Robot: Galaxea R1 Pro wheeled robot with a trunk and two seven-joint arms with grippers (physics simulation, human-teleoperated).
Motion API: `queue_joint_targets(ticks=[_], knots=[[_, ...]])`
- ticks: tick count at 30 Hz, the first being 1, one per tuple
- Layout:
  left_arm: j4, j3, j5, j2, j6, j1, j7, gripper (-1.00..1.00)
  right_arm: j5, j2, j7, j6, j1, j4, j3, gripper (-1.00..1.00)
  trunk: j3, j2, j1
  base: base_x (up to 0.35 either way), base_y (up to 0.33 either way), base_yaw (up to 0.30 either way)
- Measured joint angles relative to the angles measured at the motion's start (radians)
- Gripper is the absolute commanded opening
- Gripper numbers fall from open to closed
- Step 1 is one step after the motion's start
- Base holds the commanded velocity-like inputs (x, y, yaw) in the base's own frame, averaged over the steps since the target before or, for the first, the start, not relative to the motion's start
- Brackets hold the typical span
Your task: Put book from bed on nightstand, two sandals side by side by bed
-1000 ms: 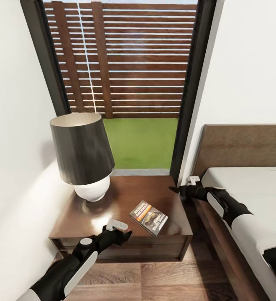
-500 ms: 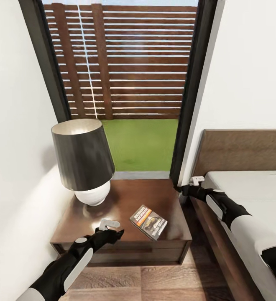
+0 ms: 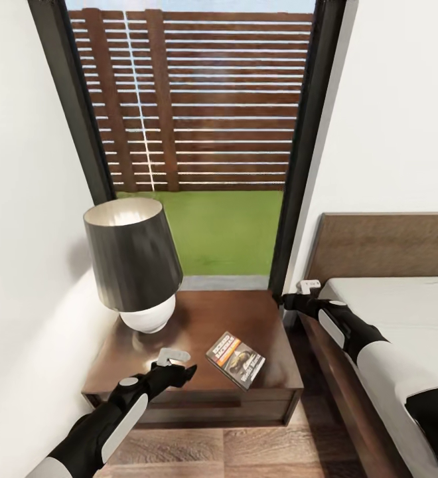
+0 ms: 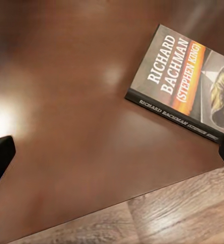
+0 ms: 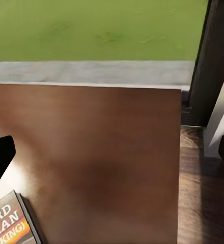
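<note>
Head view: left gripper (image 3: 179, 367) with fingers parted and empty, poised over near left part of nightstand (image 3: 259, 318), just left of book (image 3: 235, 359). Book flat on nightstand top, near front edge, cover up, touching neither gripper. Right gripper (image 3: 287, 298) at far right corner of nightstand, beside bed (image 3: 405, 312); finger spread not discernible there, tips set wide apart at frame edges in right wrist view. Lamp (image 3: 134, 265) on far left of nightstand. Window (image 3: 206, 133) beyond, with fence and lawn.
</note>
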Motion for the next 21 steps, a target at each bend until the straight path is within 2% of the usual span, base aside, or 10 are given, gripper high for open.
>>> queue_joint_targets(ticks=[21], knots=[[0.040, 0.000, 0.000, -0.001, 0.004, -0.008, 0.000, 1.00, 0.000, 0.001, 0.004, -0.002, 0.001, 0.000, 0.001, 1.00, 0.066, 0.147, -0.080, 0.000, 0.000, 0.000]])
